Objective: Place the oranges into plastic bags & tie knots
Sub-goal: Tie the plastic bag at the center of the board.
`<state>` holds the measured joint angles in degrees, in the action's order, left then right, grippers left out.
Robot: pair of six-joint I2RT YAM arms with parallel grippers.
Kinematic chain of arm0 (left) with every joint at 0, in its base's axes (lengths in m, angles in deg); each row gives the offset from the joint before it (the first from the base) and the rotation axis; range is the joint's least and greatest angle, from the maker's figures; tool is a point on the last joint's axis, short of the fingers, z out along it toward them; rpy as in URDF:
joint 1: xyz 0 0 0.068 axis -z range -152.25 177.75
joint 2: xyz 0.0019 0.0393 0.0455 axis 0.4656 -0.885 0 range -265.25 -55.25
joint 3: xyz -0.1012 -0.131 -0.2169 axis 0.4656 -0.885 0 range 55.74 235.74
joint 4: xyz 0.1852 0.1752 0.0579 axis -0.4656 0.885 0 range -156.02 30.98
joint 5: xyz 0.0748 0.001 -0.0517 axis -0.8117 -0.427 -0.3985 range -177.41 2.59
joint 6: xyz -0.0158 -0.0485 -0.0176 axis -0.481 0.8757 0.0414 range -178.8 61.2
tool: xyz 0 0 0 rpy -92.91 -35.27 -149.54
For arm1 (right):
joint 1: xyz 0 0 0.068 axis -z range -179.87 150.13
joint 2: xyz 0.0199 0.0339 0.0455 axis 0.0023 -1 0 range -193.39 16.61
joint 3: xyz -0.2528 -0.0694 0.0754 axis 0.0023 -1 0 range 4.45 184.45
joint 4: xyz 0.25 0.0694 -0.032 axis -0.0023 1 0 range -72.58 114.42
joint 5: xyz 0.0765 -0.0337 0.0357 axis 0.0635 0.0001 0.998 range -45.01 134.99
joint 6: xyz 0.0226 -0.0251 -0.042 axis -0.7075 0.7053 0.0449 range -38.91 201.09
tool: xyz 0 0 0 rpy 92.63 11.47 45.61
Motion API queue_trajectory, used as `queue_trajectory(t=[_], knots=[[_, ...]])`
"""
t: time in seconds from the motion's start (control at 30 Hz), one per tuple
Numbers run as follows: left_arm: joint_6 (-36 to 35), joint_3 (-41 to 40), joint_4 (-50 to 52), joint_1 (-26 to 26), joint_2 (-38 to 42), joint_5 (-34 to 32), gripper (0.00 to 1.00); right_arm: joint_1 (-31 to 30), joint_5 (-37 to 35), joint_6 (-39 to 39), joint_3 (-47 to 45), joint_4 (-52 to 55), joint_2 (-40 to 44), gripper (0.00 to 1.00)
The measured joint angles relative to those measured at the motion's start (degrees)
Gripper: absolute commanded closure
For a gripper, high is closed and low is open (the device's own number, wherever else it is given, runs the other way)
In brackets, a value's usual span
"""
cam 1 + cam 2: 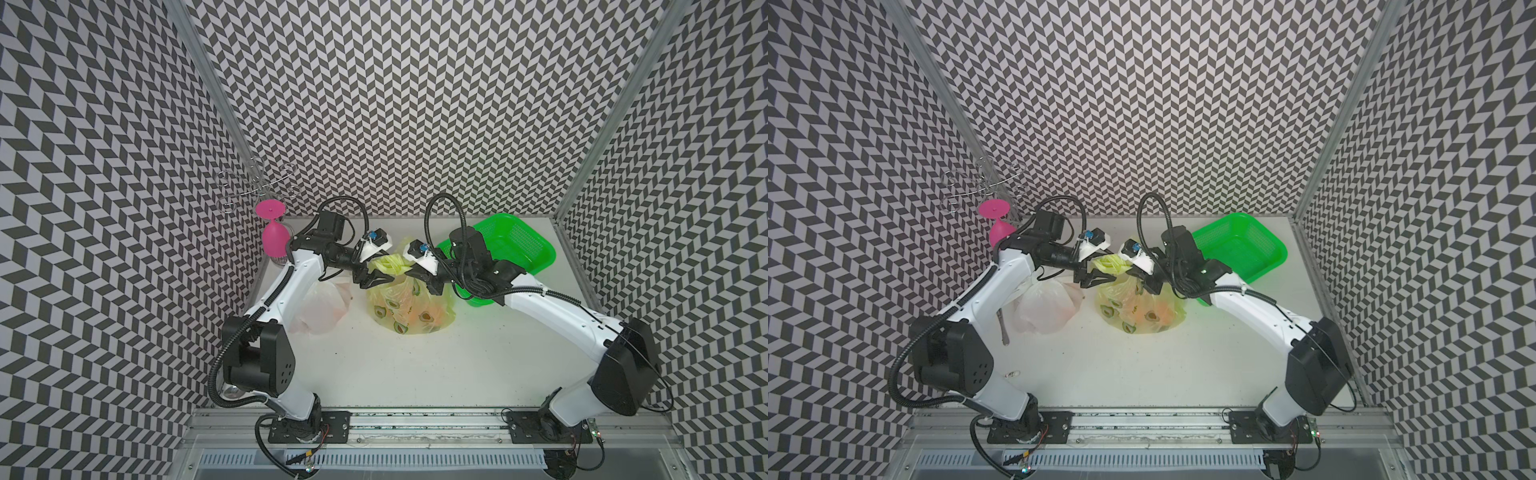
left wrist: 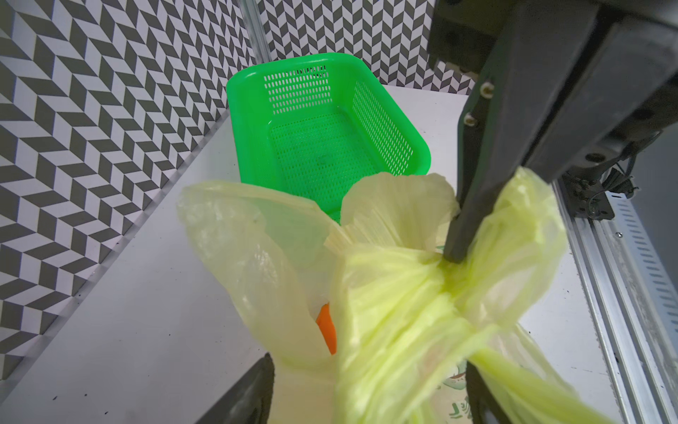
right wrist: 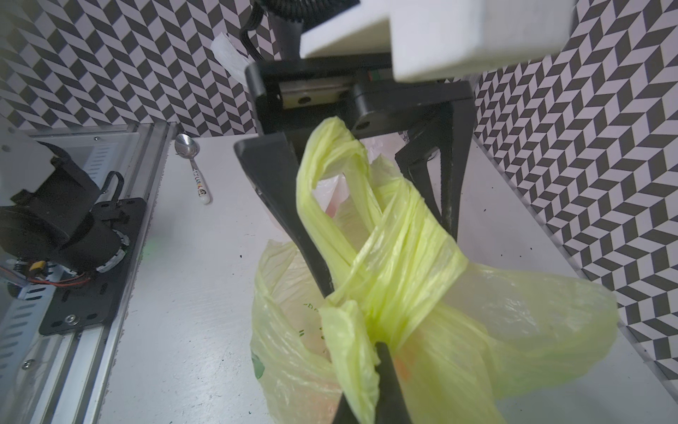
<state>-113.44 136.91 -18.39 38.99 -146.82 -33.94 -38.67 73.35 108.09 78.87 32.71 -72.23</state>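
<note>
black-and-white chevron walls [image 1: 395, 104], white tabletop [image 1: 415, 365]

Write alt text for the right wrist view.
A yellow-green bag fills the view, its handles twisted into a loose knot. The right gripper has its fingers shut on a handle strip; the left gripper stands open around the handle loop. A spoon lies on the white table.

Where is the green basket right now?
In a top view the green basket sits in the far right corner of the table, with the yellow-green bag as its nearest neighbour.
</note>
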Motion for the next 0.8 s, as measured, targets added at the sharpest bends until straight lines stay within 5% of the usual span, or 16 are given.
queue_trajectory(t=[0.8], knots=[[-1.68, 5.9, 8.52, -0.02, -2.91, 8.85, 0.62, 0.0, -0.46, 3.54, -1.51, -0.28, 0.2, 1.0]])
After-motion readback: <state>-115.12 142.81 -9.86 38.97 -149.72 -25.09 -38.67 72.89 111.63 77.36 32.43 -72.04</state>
